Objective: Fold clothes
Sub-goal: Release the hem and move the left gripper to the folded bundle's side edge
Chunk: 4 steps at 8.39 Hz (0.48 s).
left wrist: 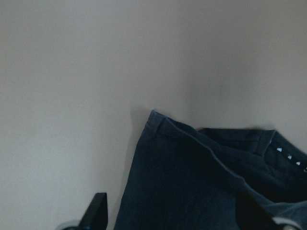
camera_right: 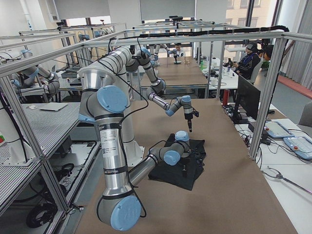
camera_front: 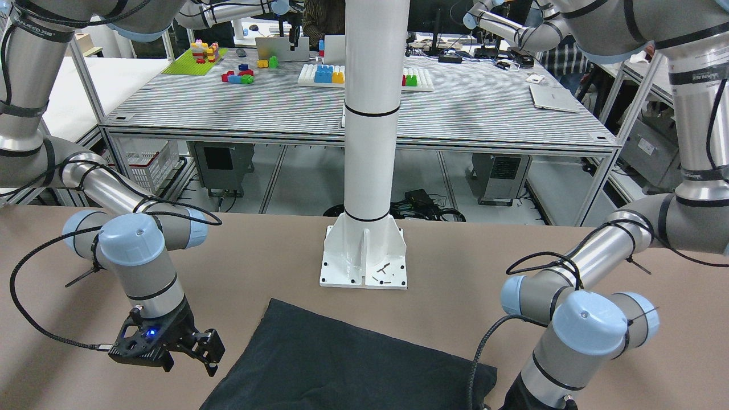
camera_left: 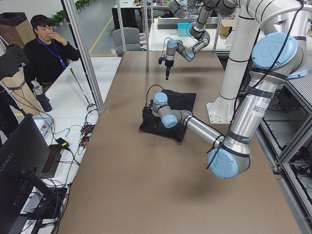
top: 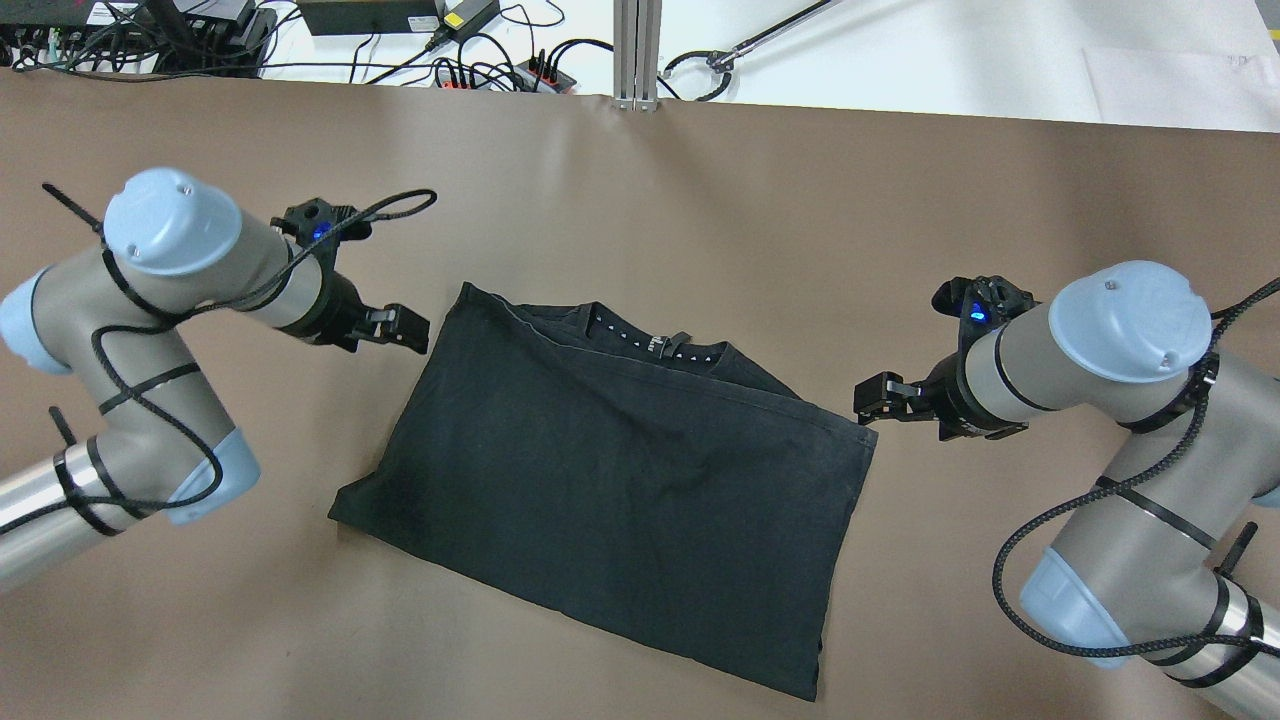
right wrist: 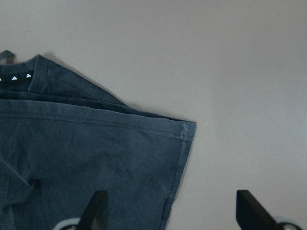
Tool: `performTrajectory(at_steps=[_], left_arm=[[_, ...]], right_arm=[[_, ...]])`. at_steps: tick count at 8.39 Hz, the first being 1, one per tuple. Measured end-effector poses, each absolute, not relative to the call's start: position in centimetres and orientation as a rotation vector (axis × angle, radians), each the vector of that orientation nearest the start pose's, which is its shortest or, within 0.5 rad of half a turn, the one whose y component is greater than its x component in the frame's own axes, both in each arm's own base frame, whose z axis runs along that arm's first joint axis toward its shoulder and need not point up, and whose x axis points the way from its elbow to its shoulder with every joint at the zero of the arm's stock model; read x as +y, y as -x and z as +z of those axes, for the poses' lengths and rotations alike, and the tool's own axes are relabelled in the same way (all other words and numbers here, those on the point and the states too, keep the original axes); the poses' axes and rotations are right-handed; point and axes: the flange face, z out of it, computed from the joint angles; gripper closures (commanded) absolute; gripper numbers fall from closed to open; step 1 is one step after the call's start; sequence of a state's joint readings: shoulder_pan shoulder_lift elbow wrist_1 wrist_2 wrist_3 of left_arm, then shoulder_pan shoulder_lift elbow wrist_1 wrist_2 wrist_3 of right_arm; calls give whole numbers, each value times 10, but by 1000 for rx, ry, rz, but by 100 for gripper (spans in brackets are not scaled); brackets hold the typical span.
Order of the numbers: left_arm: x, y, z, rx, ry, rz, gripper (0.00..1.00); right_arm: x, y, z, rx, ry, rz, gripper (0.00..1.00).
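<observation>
The black garment (top: 620, 470) lies folded flat in a slanted rectangle on the brown table, its collar with small white marks (top: 655, 345) along the far edge. My left gripper (top: 408, 331) is open and empty, just left of the garment's far-left corner (left wrist: 153, 117). My right gripper (top: 870, 398) is open and empty at the far-right corner (right wrist: 187, 125), its finger (right wrist: 96, 211) over the cloth's edge. In the front-facing view the left gripper (camera_front: 196, 347) hangs beside the garment (camera_front: 342, 359); the right gripper is cut off there.
The white pillar base (camera_front: 364, 256) stands on the table behind the garment. Cables and power strips (top: 500, 70) lie past the table's far edge. An operator (camera_left: 46, 48) sits beside the table. Bare brown table (top: 640, 180) surrounds the garment.
</observation>
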<state>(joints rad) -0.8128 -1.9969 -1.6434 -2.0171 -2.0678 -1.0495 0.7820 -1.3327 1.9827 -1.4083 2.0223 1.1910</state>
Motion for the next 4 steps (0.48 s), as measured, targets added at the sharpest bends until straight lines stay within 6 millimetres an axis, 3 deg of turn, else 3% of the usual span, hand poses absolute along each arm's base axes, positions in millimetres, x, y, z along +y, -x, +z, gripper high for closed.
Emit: performTrajectory(at_steps=[2, 4], left_arm=[[-491, -404, 373, 1027, -202, 37, 6], [-465, -414, 394, 1034, -185, 77, 6]], right_arm=[[-449, 325, 327, -900, -84, 191, 6], [-449, 325, 328, -897, -89, 193, 6]])
